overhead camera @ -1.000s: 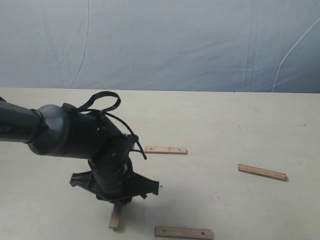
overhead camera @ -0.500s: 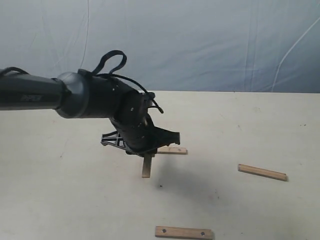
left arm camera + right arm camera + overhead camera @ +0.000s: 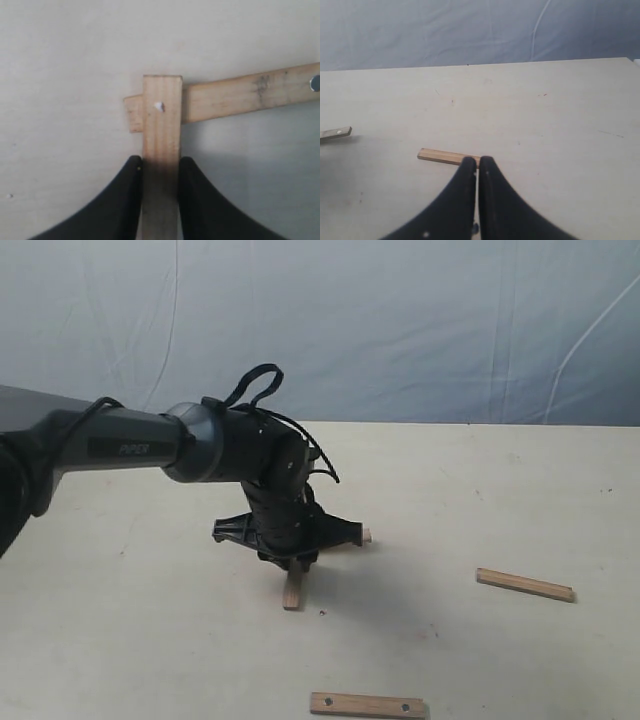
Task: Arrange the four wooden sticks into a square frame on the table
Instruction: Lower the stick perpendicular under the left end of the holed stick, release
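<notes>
This looks like a robot lab or test bench rather than a lived-in room: a blue-grey sheet [image 3: 400,320] hangs as a plain backdrop behind a wide, pale cream worktop [image 3: 480,480]. A black jointed robot arm [image 3: 120,445], with pale lettering on its casing and loose cables, reaches over the worktop, whose scuffed surface carries a few short wooden sticks [image 3: 525,585].

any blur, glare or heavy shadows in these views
Exterior view: sharp, even light, no glare, only a soft shadow on the table beside the left gripper. Left wrist view: slightly soft close-up; the held stick and second stick cast a grey shadow. Right wrist view: the right gripper is dark and near, the far stick clear.
</notes>
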